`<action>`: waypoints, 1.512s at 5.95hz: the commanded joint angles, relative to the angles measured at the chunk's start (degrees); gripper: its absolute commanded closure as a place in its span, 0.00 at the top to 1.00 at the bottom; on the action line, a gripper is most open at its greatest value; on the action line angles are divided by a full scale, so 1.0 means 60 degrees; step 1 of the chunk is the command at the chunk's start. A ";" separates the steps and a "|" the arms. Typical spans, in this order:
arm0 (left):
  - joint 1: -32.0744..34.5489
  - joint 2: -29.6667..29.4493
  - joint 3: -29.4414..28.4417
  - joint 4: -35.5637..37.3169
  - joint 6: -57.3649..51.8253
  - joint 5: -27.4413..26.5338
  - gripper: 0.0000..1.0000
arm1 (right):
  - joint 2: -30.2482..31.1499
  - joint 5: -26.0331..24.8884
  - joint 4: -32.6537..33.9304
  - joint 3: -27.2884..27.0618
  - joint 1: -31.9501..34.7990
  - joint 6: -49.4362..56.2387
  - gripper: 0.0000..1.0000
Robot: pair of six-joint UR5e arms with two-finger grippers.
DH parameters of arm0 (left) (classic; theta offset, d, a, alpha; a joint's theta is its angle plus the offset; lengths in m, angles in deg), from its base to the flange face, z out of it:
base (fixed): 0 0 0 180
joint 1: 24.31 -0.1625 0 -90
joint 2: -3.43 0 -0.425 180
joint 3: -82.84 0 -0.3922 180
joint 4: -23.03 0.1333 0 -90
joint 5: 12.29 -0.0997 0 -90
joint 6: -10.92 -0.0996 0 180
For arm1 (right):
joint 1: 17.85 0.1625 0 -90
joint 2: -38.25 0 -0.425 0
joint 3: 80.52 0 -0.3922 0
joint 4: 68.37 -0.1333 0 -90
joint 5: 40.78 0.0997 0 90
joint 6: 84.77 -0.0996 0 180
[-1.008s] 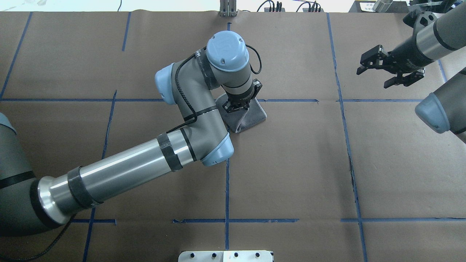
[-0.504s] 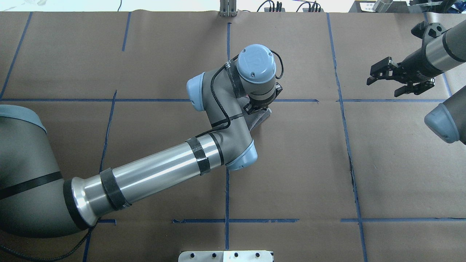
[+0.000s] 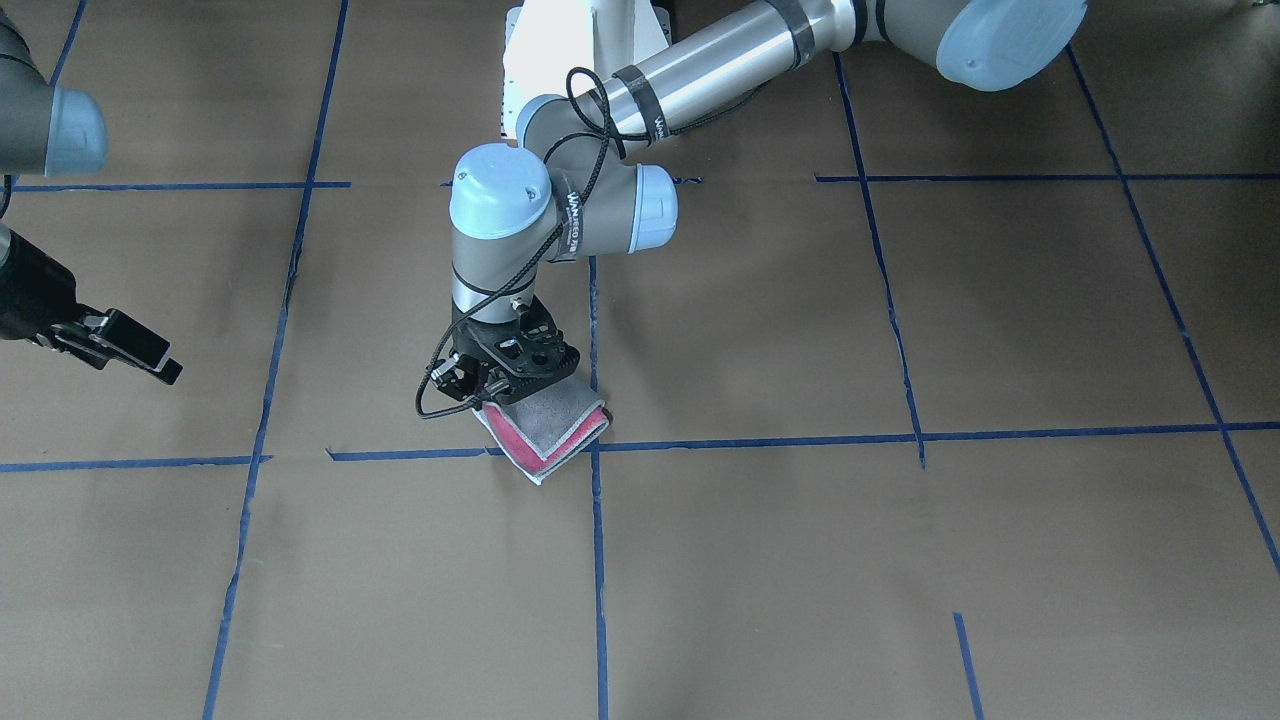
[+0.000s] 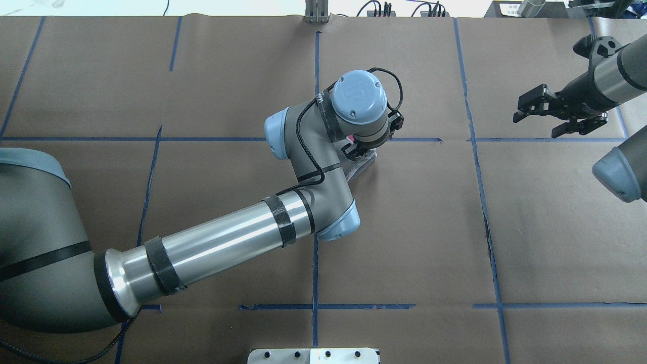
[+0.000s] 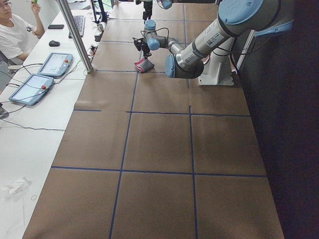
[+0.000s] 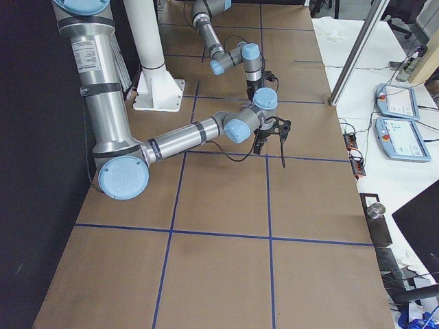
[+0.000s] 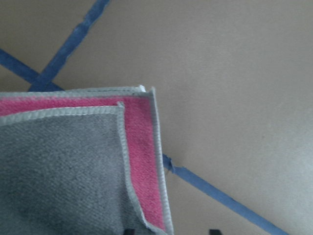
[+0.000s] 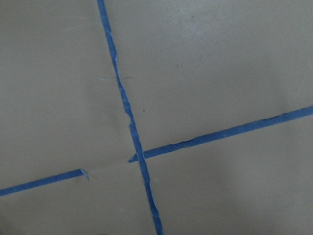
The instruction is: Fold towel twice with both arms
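The towel (image 3: 550,420) lies folded small on the table, grey face up, with a pink strip and pale stitched edge showing along its front. It also shows in the overhead view (image 4: 364,163), mostly hidden under my left wrist, and close up in the left wrist view (image 7: 63,166). My left gripper (image 3: 500,385) points down over the towel's edge, its two tips apart on either side of that edge. My right gripper (image 4: 536,124) is open and empty, held above the table far to the right, well clear of the towel.
Brown paper with a grid of blue tape lines (image 4: 315,242) covers the table. The white base pedestal (image 3: 560,40) stands at the robot's side. An operator (image 5: 15,30), tablets and a metal post (image 5: 75,35) are beyond the far edge.
My left arm has swung to the right over the towel, which now lies smaller and mostly under the wrist. My right gripper has drawn back further to the right.
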 commanded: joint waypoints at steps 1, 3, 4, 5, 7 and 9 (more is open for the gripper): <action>0.0554 0.0748 0.1335 0.0538 -0.0082 0.1182 1.00 | 0.0295 0.0056 0.0036 -0.0026 0.0334 0.1108 1.00; 0.1405 0.3057 0.5149 0.3020 -0.1447 0.2391 1.00 | 0.0995 0.0027 0.0037 -0.0041 0.0846 0.2643 1.00; 0.1727 0.4302 0.6895 0.4063 -0.2634 0.2481 1.00 | 0.1420 0.0099 0.0051 -0.0012 0.1313 0.3958 1.00; 0.2281 0.5446 0.8131 0.4697 -0.3820 0.2858 1.00 | 0.1656 0.0129 0.0660 -0.0070 0.1941 0.5450 1.00; 0.3889 0.7776 0.9749 0.5141 -0.6339 0.3911 1.00 | 0.1615 0.0129 0.3057 -0.0100 0.3202 0.9227 1.00; 0.5865 0.9638 0.9785 0.5436 -0.9996 0.4908 1.00 | 0.2283 0.0216 0.3727 -0.0419 0.4257 1.0342 1.00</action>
